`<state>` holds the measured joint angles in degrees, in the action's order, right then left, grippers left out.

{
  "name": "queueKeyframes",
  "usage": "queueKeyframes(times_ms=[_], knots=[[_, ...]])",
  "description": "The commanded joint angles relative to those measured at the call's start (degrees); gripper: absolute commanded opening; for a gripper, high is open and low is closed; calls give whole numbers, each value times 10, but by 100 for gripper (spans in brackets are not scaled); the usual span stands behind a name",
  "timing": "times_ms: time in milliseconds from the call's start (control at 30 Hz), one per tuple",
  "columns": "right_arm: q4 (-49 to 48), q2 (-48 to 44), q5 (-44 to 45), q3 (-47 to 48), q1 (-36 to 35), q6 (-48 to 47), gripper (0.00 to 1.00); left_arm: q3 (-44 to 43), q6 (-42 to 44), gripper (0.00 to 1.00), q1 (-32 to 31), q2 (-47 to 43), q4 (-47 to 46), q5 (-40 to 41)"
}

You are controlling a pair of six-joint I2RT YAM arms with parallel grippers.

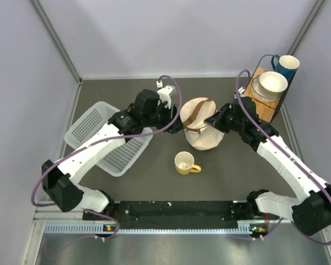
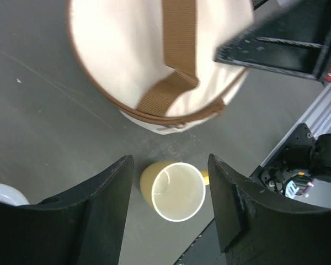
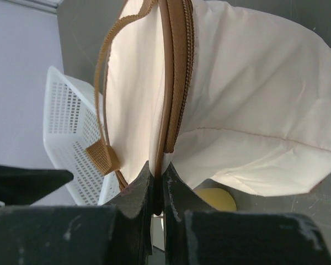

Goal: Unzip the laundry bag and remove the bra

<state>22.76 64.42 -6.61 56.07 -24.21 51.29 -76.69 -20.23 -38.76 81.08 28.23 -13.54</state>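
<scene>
Where strap [image 1: 197,112] crosses, rounded cream fabric bag [image 1: 208,139]

- The table top [image 1: 154,182] is a dark grey, matt surface; the left wrist view shows faint straight scratches and pale specks on it [image 2: 44,72].
- Plain pale lavender-grey panels enclose it: a back wall [image 1: 182,33], a left wall [image 1: 22,83] and a right wall [image 1: 320,83].
- Slim grey metal struts run up the two back corners, left [image 1: 58,41] and right [image 1: 306,25].
- A ribbed aluminium rail [image 1: 171,227] runs along the near edge, with a brushed metal strip [image 1: 182,248] below it.
- The light is even and throws only soft shadows.
</scene>
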Motion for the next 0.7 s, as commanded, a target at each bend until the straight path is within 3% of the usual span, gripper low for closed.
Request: queueKeyframes(times_ms=[0,267,433,667], knots=[[-25,15,9,55,1,17,0,22,-17,63,-28,-32,-30,60],[-25,16,11,68,1,20,0,48,-4,66,-48,1,-86,45],[-25,16,11,69,1,21,0,63,14,62,-62,-5,-133,63],[-29,25,5,69,1,23,0,22,10,55,-77,41,-115,98]])
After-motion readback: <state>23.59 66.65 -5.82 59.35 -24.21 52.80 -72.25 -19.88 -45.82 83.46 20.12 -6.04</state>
